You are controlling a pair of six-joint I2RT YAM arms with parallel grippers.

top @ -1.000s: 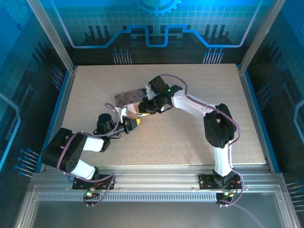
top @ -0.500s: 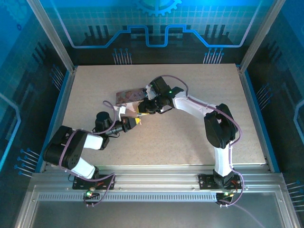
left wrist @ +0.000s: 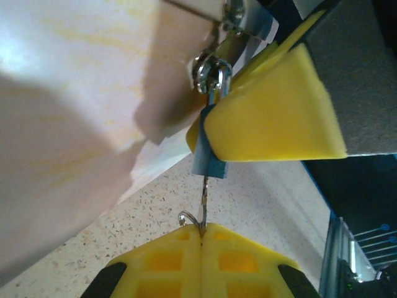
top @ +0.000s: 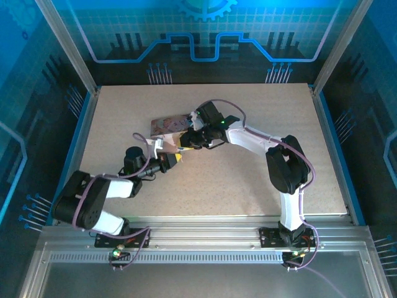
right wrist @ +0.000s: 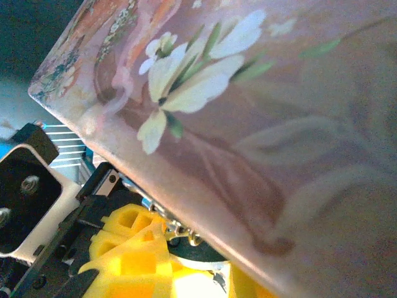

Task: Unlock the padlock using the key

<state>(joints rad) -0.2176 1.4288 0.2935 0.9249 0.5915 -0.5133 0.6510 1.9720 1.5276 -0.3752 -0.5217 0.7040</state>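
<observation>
The padlock (left wrist: 208,166) is dull blue with silvery metal at its top, and the key (left wrist: 203,195) is thin grey metal. The left gripper (left wrist: 201,231) and the right gripper (left wrist: 203,127) both have bright yellow fingers (left wrist: 273,118). The box (right wrist: 248,93) is dusky pink, painted with white flowers and green leaves. The table (top: 248,180) is beige with fine dark speckles. The far wall (top: 198,37) is blue with cyan line patterns.

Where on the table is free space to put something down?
Bare table: the near middle, between left arm and right arm, and the right side up to the rail. Crowded: left of centre, around the box, left end effector and right end effector.
</observation>
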